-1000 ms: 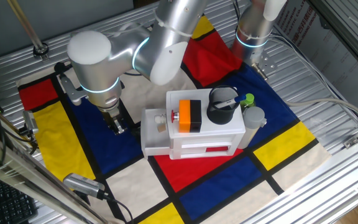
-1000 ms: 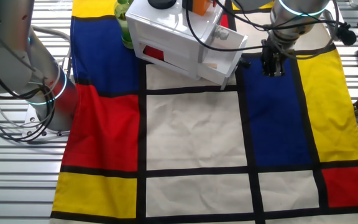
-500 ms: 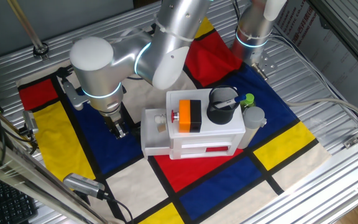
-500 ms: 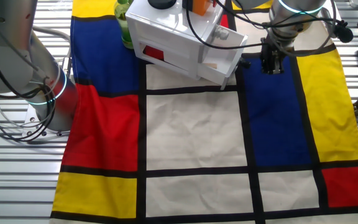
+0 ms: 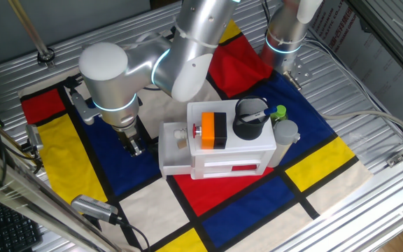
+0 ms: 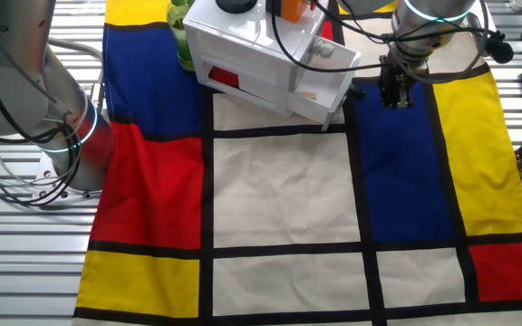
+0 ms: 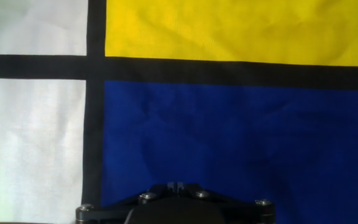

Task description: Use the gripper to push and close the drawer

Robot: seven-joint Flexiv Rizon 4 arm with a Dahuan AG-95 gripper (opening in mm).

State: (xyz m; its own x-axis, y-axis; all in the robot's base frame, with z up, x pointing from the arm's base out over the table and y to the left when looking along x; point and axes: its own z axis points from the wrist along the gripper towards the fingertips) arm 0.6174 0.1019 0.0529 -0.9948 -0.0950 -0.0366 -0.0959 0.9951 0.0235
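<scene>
The small white cabinet (image 5: 233,150) stands mid-cloth, and its drawer (image 5: 173,148) sticks out of the left end, partly open, with a small item inside. In the other fixed view the drawer (image 6: 323,83) juts toward the right. My gripper (image 5: 133,145) hangs low over the blue patch just left of the drawer's end face, a short gap away and not touching it. It shows as the gripper (image 6: 395,94) to the right of the drawer in the other fixed view. In the hand view the gripper (image 7: 176,185) has its fingertips pressed together with nothing between them; only blue, yellow, white and black cloth lies ahead.
An orange-and-black block (image 5: 213,130) and a black cup (image 5: 249,119) sit on top of the cabinet. A green-capped bottle (image 5: 279,112) and a grey cylinder (image 5: 284,133) stand at its right end. A second silver arm's column (image 5: 285,35) rises behind.
The arm shifted slightly toward the drawer a second ago; over the last half second it has stayed still. The drawer has not moved.
</scene>
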